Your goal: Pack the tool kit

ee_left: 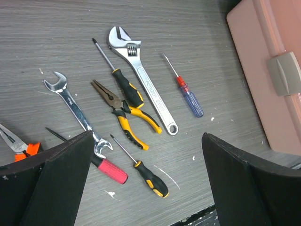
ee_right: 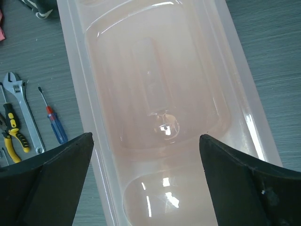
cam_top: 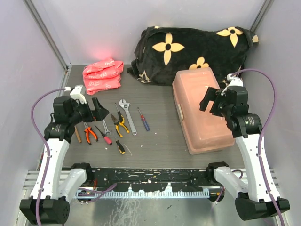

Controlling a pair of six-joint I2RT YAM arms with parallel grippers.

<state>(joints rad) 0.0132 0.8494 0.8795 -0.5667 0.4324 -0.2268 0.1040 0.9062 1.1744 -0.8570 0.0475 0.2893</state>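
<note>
- Left wrist view: the left gripper point(ee_left: 146, 136), jaws wide apart and empty, hovers over the loose tools. A small yellow-black screwdriver point(ee_left: 149, 175) lies nearest below it, and yellow pliers point(ee_left: 126, 115) sit just ahead.
- Further out from that hand lie the combination spanner point(ee_left: 75, 110), adjustable wrench point(ee_left: 143, 84) and blue screwdriver point(ee_left: 189, 98), all untouched on the table point(ee_left: 225, 155).
- Right gripper point(ee_right: 146, 136), also spread and holding nothing, hangs directly above the pink tool case point(ee_right: 155, 94), whose lid appears shut.
- Packing looks barely begun: no tool is seen inside, and the case likely needs opening first.
- Beyond both hands, a red pouch point(cam_top: 102, 75) and a black blanket point(cam_top: 193, 47) rest at the far edge.
</note>
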